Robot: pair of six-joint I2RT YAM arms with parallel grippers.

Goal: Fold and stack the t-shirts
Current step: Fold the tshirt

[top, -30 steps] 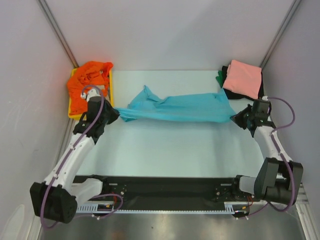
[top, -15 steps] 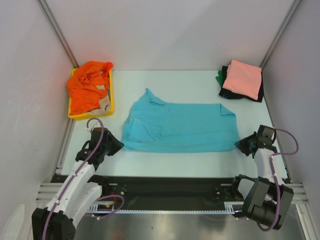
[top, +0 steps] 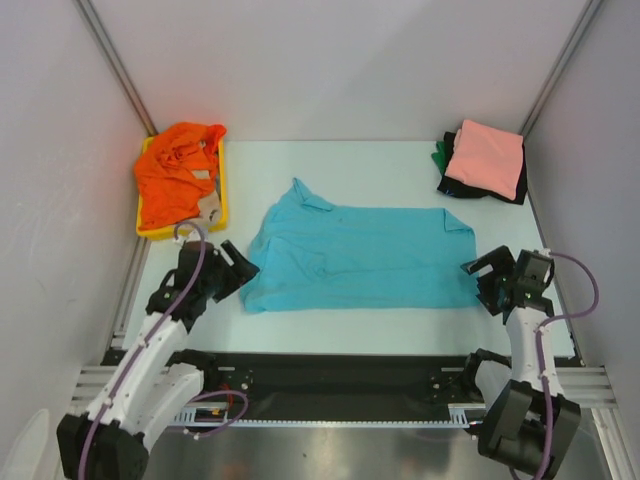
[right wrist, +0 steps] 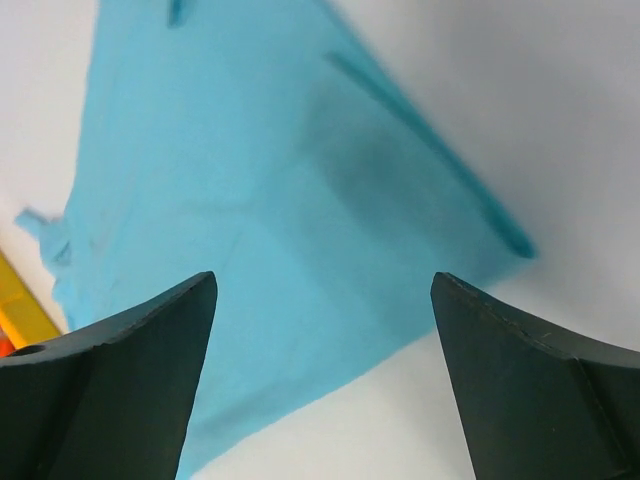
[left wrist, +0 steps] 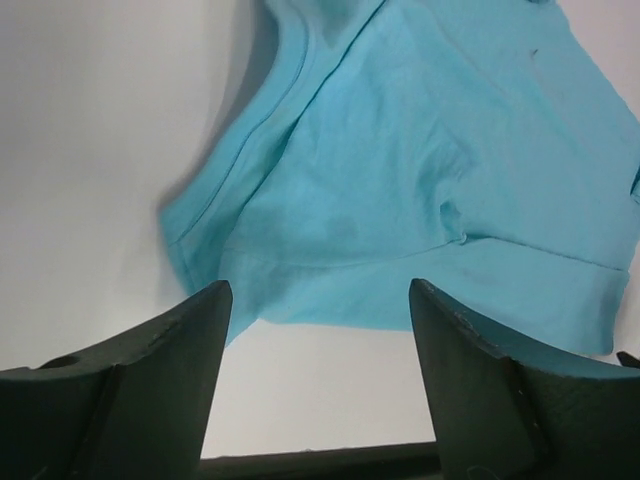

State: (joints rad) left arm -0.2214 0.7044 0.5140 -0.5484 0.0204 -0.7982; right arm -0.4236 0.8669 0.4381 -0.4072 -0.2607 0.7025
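Note:
A turquoise t-shirt point(top: 360, 258) lies spread flat across the middle of the white table, sleeve and collar to the left. My left gripper point(top: 237, 268) stands open just off its left edge, holding nothing; the shirt point(left wrist: 420, 190) fills the left wrist view beyond the fingers. My right gripper point(top: 482, 275) is open at the shirt's lower right corner, with the cloth point(right wrist: 260, 230) under and beyond its spread fingers. An orange t-shirt point(top: 175, 172) is bunched in the yellow tray. A salmon pink t-shirt point(top: 486, 156) lies folded on a dark stack at the back right.
The yellow tray point(top: 222, 200) sits at the back left against the wall. Black and green cloth point(top: 441, 160) shows under the pink shirt. Grey walls close in both sides. A black rail point(top: 330, 375) runs along the near edge.
Both grippers pulled the stretched turquoise shirt toward the near edge, laid it flat, and opened, letting go of it. The arms have drawn back slightly at its two ends.

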